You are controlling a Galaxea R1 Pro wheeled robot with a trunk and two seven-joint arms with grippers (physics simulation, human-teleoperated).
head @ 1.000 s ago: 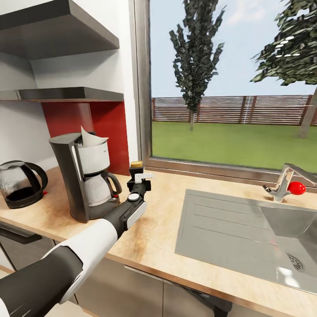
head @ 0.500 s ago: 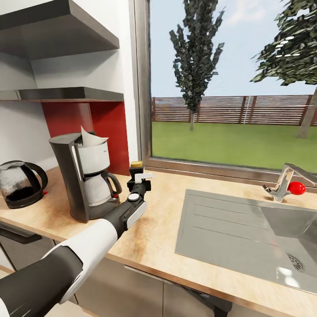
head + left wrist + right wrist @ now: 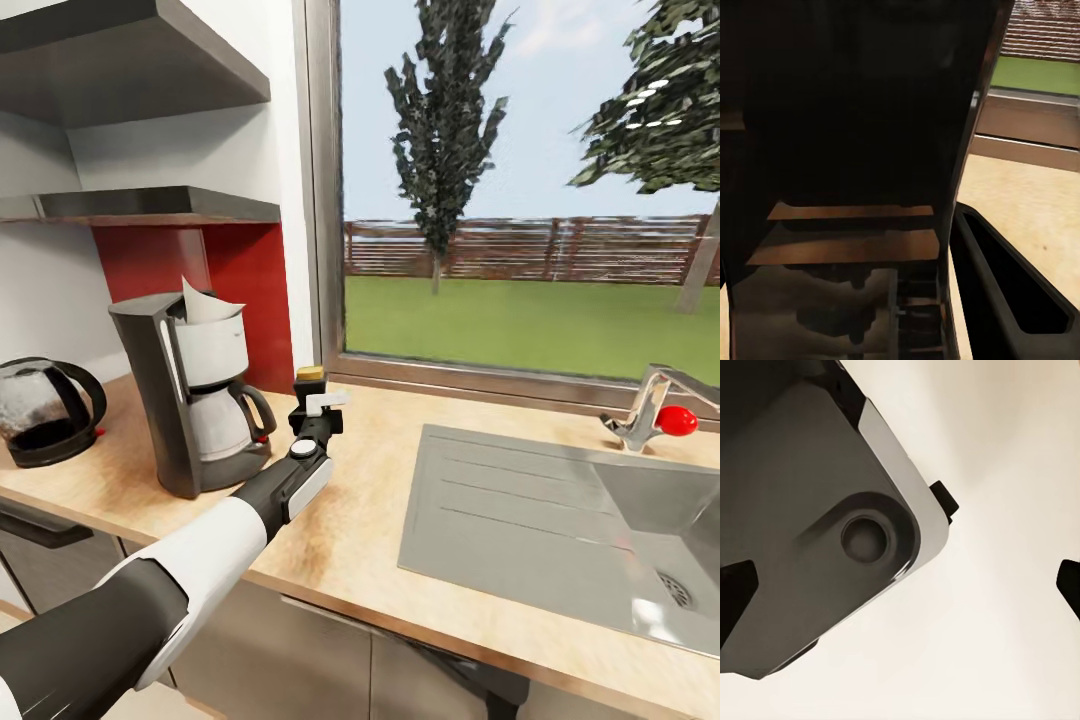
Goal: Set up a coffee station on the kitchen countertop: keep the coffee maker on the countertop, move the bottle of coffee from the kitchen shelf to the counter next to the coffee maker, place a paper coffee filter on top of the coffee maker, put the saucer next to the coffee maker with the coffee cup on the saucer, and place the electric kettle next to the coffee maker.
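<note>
My left gripper point(image 3: 312, 405) is closed around the coffee bottle point(image 3: 310, 374), held above the counter point(image 3: 360, 540) just right of the coffee maker point(image 3: 195, 395). Right gripper: I can't tell.

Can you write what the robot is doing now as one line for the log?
left pincer: at coffee bottle | bottle: above countertop, beside coffee maker | filter: on maker | kettle: on counter

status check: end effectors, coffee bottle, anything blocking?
Left end effector at the bottle of coffee, grip state unclear. Bottle beside the coffee maker, above the countertop. Paper coffee filter on top, electric kettle alongside. No obstruction visible.
</note>
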